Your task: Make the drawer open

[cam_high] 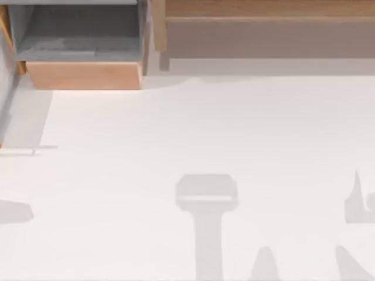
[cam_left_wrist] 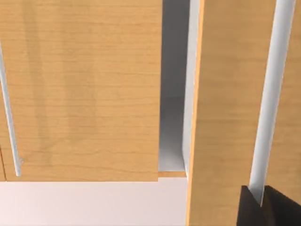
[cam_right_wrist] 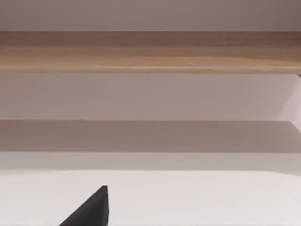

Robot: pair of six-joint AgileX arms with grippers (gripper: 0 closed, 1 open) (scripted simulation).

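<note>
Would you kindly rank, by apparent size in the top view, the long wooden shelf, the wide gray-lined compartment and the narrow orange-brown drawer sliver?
1. Long wooden shelf, cut off by the frame.
2. Wide gray-lined compartment, with its tan front.
3. Orange-brown drawer sliver, also cropped, so its full size is unsure.

The drawer (cam_high: 4, 35), a narrow sliver with an orange-brown wooden face and gray inner panels, is seen at the table's far left edge.

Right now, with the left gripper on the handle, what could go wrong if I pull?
1. The left gripper pinches only the very end of the handle, so it might slip off.
2. The drawer sits close beside the wide open compartment; a skewed pull could jam it.
Right gripper idles near the shelf.
</note>
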